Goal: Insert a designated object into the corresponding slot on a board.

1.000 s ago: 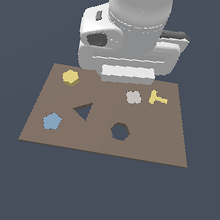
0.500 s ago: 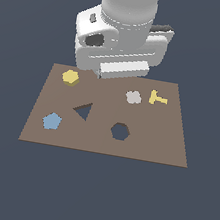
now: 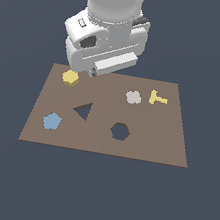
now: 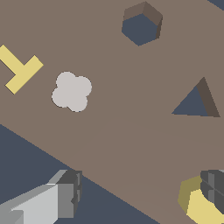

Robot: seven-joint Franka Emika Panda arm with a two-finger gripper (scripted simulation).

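One board point(image 3: 143, 138) carried one hexagon point(image 3: 70, 77), one slot point(image 3: 120, 131), one triangular cutout point(image 3: 83, 111); gripper point(image 4: 140, 197) gaped wide, holding nothing.

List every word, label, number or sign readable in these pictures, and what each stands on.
None: no readable text in either view.
The board, yellow hexagon, yellow T-piece, blue pentagon and pale clover piece are plain, as is the arm's housing.
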